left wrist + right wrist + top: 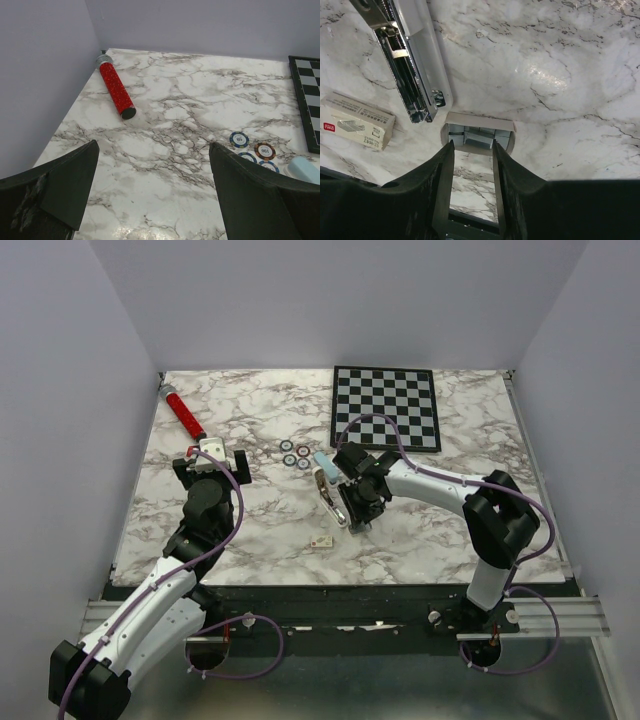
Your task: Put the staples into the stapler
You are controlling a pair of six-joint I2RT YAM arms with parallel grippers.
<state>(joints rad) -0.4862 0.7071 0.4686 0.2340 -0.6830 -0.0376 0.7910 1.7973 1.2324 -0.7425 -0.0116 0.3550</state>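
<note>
The stapler (328, 490) lies swung open at mid-table, its light blue top (304, 169) toward the chips. In the right wrist view the stapler (407, 55) shows its bare metal channel. Just below it lies a small open tray (480, 120) of staples (480, 138), one silvery strip sitting tilted in the middle. My right gripper (473, 146) points down at this tray with its jaws partly open. Its fingertips (449, 150) straddle the tilted strip, and marble shows between them. From above, the right gripper (355, 523) hides part of the tray. My left gripper (153, 145) stands wide open and empty over bare marble, left of the stapler (213, 462).
A small cream box (321, 540) lies near the front edge, beside the stapler (357, 127). Several poker chips (295, 453) sit behind the stapler. A red glitter tube (183, 412) lies at the back left and a chessboard (385, 407) at the back right. Walls enclose the table.
</note>
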